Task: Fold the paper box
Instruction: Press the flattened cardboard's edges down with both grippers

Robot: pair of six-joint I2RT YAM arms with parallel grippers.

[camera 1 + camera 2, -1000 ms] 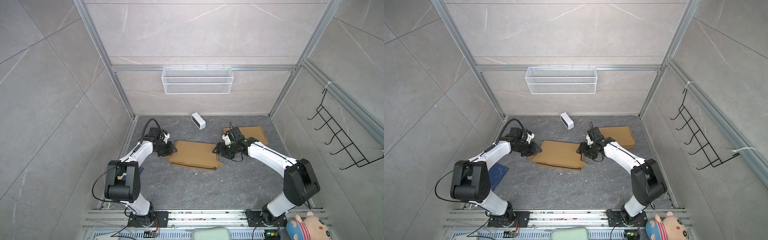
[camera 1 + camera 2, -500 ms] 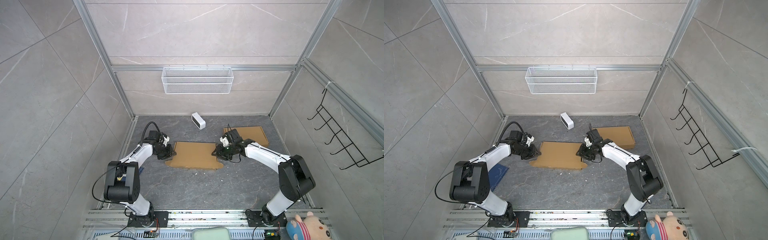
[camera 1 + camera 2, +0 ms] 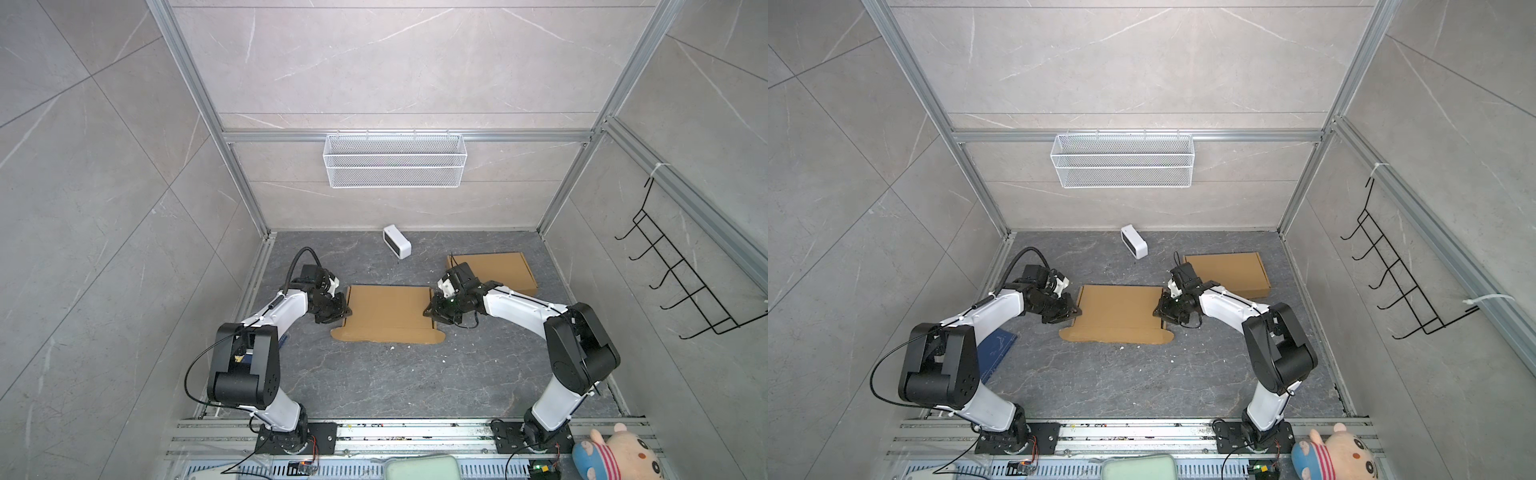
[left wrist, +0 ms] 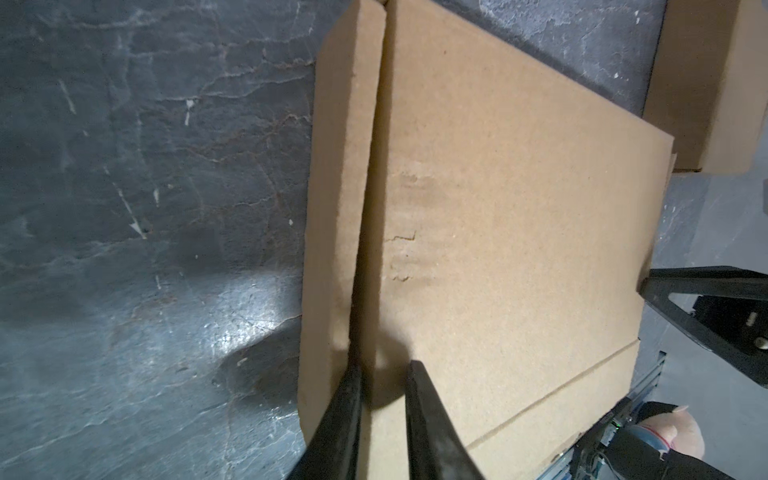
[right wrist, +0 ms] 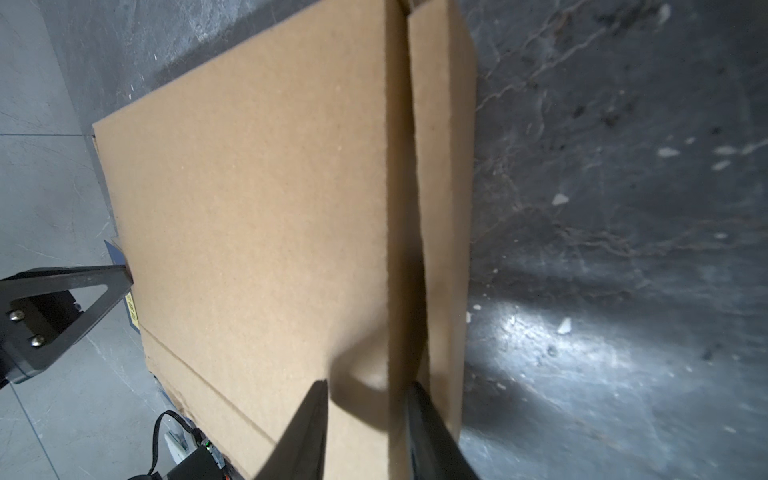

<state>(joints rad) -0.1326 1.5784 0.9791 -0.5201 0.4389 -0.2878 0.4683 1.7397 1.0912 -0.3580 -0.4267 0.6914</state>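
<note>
The paper box [image 3: 388, 309] lies flat in the middle of the dark stone-look table [image 3: 374, 386], a brown cardboard box with raised side walls, its broad lid panel facing up. A long near flap [image 3: 386, 334] with rounded corners rests on the table along its near edge.

The left gripper [image 3: 341, 311] sits low at the box's left edge and the right gripper [image 3: 429, 311] at its right edge, facing each other across the panel.

In the left wrist view the left gripper [image 4: 384, 374] has its fingers [image 4: 426, 411] a little apart. One lies in the seam beside the narrow side strip [image 4: 332, 187] and the other over the main panel. I cannot tell whether they nip the cardboard.

In the right wrist view the right gripper [image 5: 368, 386] stands the same way, its fingers [image 5: 307, 419] somewhat wider, astride the panel's edge. Whether they grip is likewise unclear.

A second, folded cardboard box [image 3: 494, 270] lies at the far right, apart from the paper box. A small white device [image 3: 397, 242] lies near the far wall under a white wire basket [image 3: 395, 166]. A black hook rack [image 3: 681, 286] hangs on the right wall. A plush toy [image 3: 615, 455] sits at the near right.
</note>
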